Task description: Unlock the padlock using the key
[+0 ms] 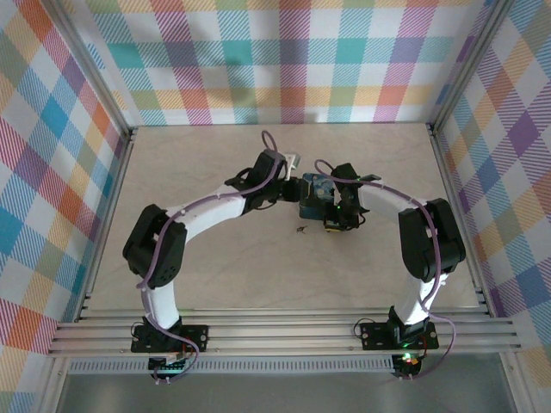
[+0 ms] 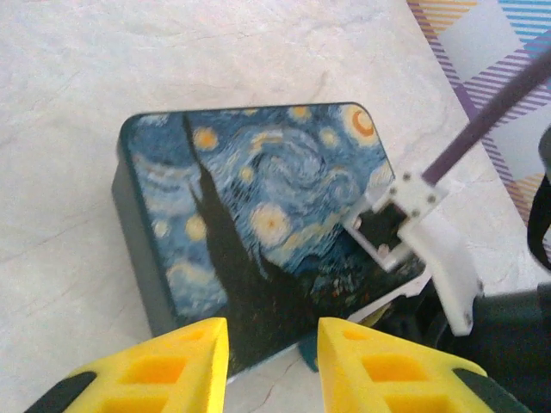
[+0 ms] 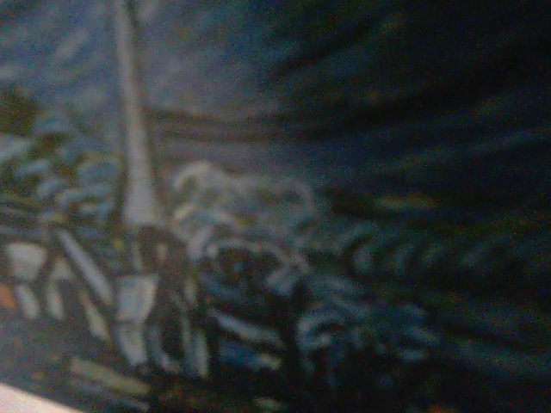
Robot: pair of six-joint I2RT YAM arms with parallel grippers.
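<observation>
The starry-night tin [image 1: 315, 196] [image 2: 258, 224] lies mid-table between both arms. My left gripper [image 2: 274, 366] [image 1: 294, 189] stands at its left end, yellow fingers [image 2: 185, 366] apart with nothing between them. A small teal-blue piece [image 2: 308, 353] peeks out at the tin's near edge; I cannot tell whether it is the padlock. My right gripper [image 1: 334, 217] is down at the tin's right end, its white camera mount [image 2: 392, 225] over the lid corner. The right wrist view is a blurred close-up of the painted lid [image 3: 258, 258]. A tiny dark thing [image 1: 301, 230] lies in front of the tin, too small to name as the key.
Plaid walls [image 1: 284, 60] enclose the pale table [image 1: 215, 267] on three sides. A metal rail [image 1: 284, 331] runs along the near edge by the arm bases. A purple cable [image 2: 491, 107] from the right arm crosses above the tin's right corner.
</observation>
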